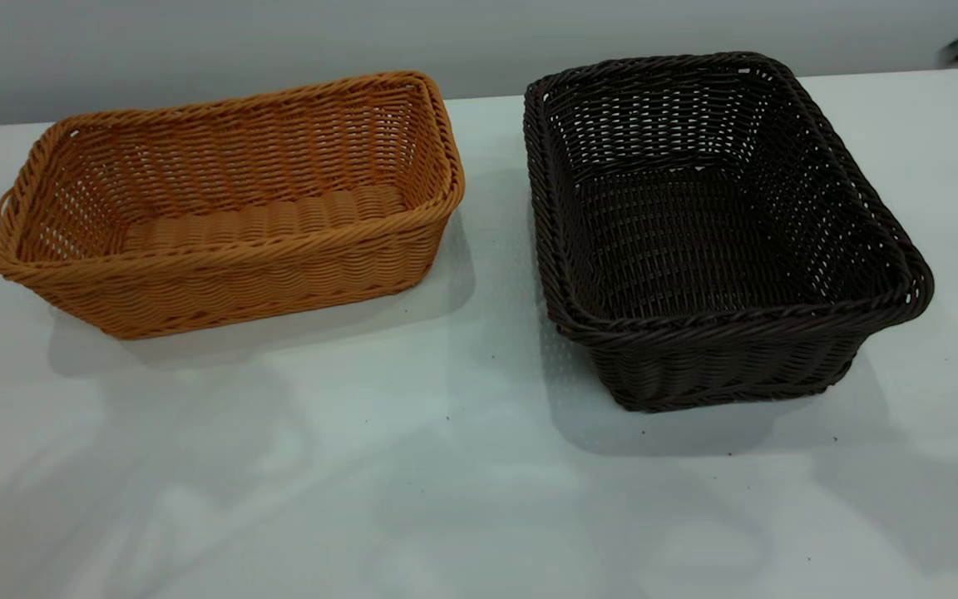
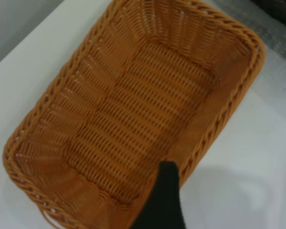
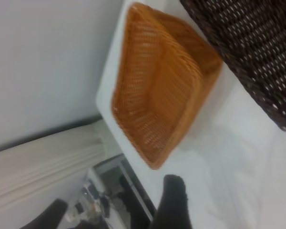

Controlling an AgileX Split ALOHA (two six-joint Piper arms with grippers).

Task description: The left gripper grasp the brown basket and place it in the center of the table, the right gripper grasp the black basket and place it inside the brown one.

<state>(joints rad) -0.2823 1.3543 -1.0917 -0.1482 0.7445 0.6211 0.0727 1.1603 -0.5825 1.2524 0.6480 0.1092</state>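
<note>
The brown basket (image 1: 225, 208) stands upright on the left half of the white table (image 1: 462, 466), its long side facing the exterior camera. The black basket (image 1: 720, 233) stands upright on the right half, turned so that a short end faces the camera. The two baskets are near each other but apart, with a strip of bare table between them. Both are empty.

Only a small, blurred black part of an arm appears in the exterior view, at the top right edge.

In the left wrist view, the brown basket (image 2: 138, 114) is seen from above and fills most of the picture. One black fingertip (image 2: 164, 200) of the left end effector overlaps the basket's rim at a long side; it does not touch the rim. Only this one finger is visible, so whether the left end effector is open or closed cannot be told.

In the right wrist view, the black basket (image 3: 252, 52) is close at one corner of the picture, with the brown basket (image 3: 162, 100) beyond it. One black fingertip (image 3: 174, 202) of the right end effector is visible, clear of both baskets. The right end effector is mostly open.
</note>
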